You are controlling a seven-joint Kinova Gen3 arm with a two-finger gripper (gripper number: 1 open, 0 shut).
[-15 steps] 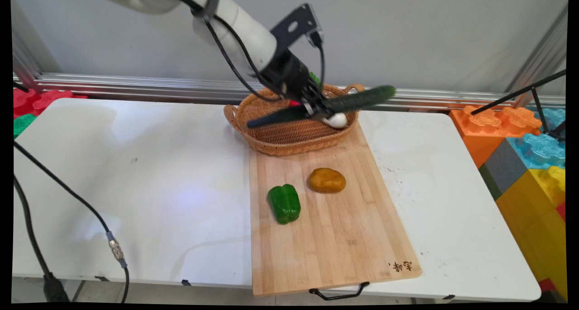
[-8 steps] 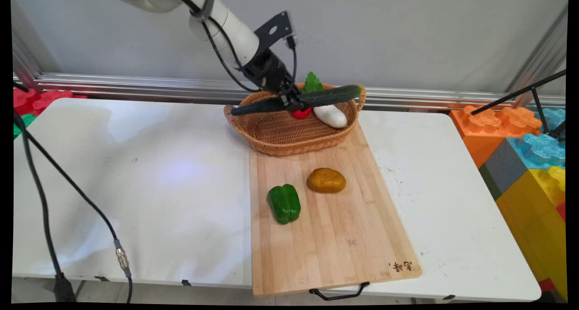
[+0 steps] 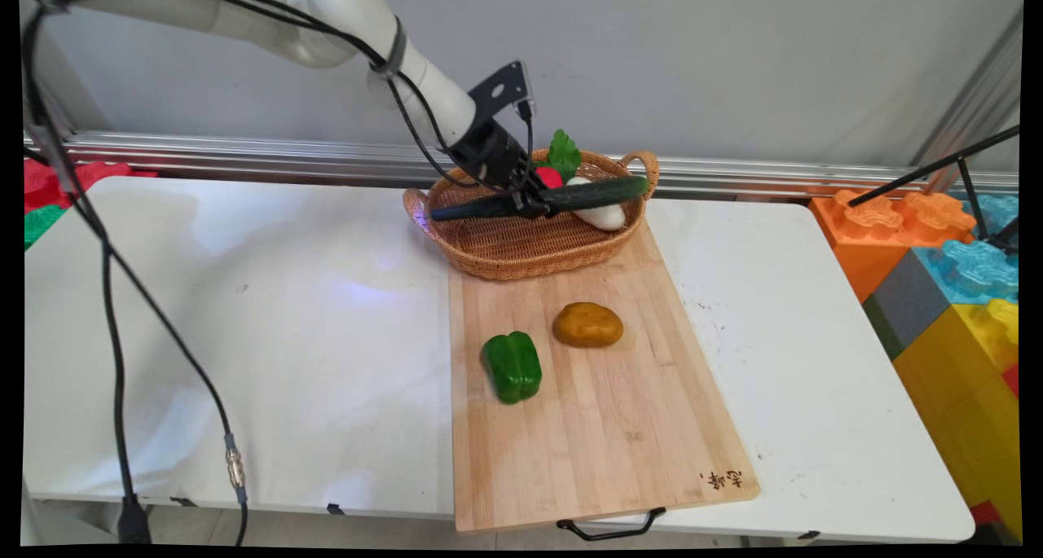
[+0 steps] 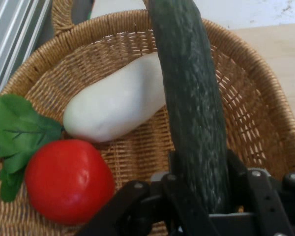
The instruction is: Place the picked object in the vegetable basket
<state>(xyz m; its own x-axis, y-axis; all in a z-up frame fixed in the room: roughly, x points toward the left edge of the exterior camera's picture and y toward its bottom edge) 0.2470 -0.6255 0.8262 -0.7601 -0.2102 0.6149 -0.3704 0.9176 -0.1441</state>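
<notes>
Jaws clamped on cucumber (image 3: 542,199) (image 4: 191,108) over basket (image 3: 521,252) (image 4: 255,123).
Beside the jaws inside: white eggplant (image 3: 605,216) (image 4: 115,105), red radish (image 3: 548,176) (image 4: 69,179) with green leaves.

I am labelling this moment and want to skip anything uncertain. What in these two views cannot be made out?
- Main view: whether the cucumber touches the basket floor; basket rim and gripper hide it.
- Hand view: the cucumber's far end, cut off by the top edge.
- Hand view: the white vegetable's right end, behind the cucumber.
- Main view: the burned mark on the cutting board corner, too small to read.
</notes>
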